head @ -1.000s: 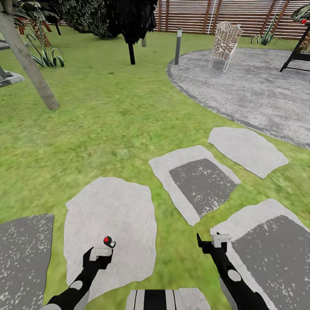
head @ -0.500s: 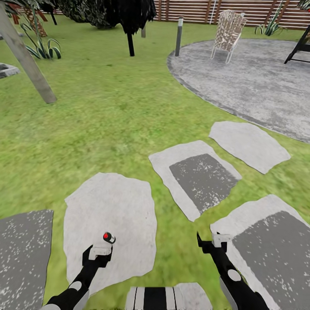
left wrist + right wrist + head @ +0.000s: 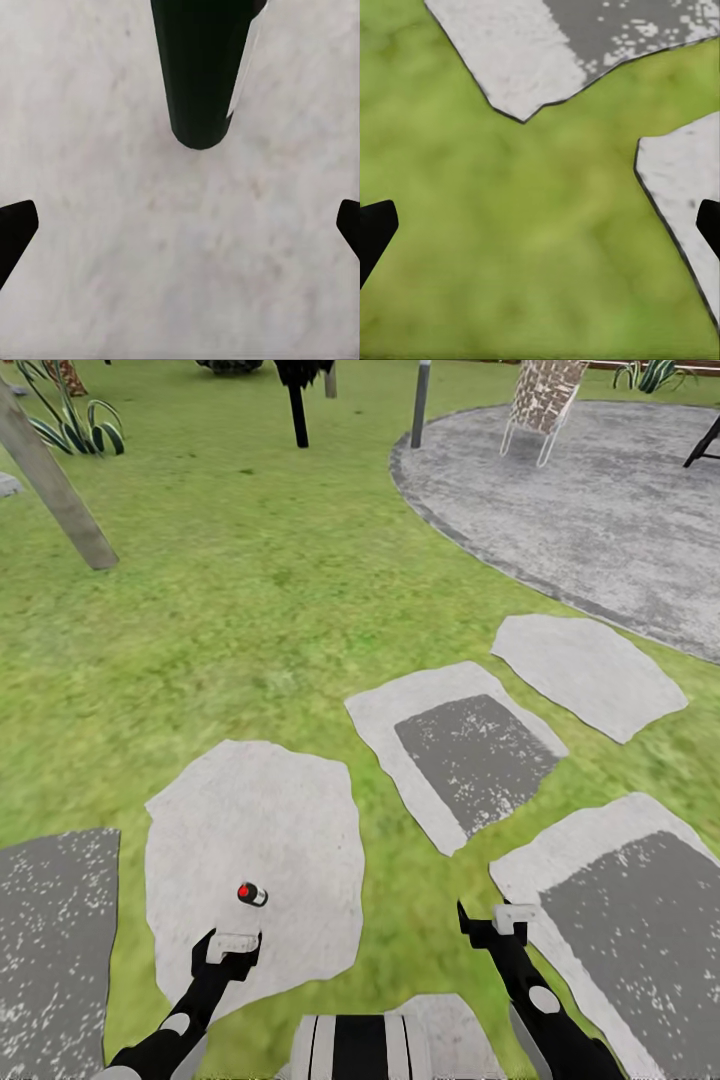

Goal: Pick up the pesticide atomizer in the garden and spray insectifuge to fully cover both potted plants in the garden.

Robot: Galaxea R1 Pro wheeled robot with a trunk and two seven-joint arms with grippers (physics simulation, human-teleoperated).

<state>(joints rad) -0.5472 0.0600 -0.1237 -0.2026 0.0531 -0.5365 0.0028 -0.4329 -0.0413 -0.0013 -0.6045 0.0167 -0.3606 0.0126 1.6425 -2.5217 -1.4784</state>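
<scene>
The pesticide atomizer (image 3: 252, 894) sits on a big pale stepping stone (image 3: 290, 810), just ahead of the left hand (image 3: 232, 945) and a tiny bit to its inner side. It is not touching the hand. From the head view it looks like a small stub with a red spot on one end and grey on the other. In the left wrist view it is a long, round, smooth, dark green body (image 3: 196, 75) pointing away from the hand. I cannot tell for sure if it stands up or lies down.

The left hand is wide open, with its black fingers far apart and nothing between them. The right hand (image 3: 500, 920) is wide open and empty too, and hangs over the grass (image 3: 510, 225). It is well apart from the bottle, so the left hand is the nearer one.

The stone is flat, rough and chalky. I think the left hand needs to move forward and down so its fingers end up on both sides of the bottle.
</scene>
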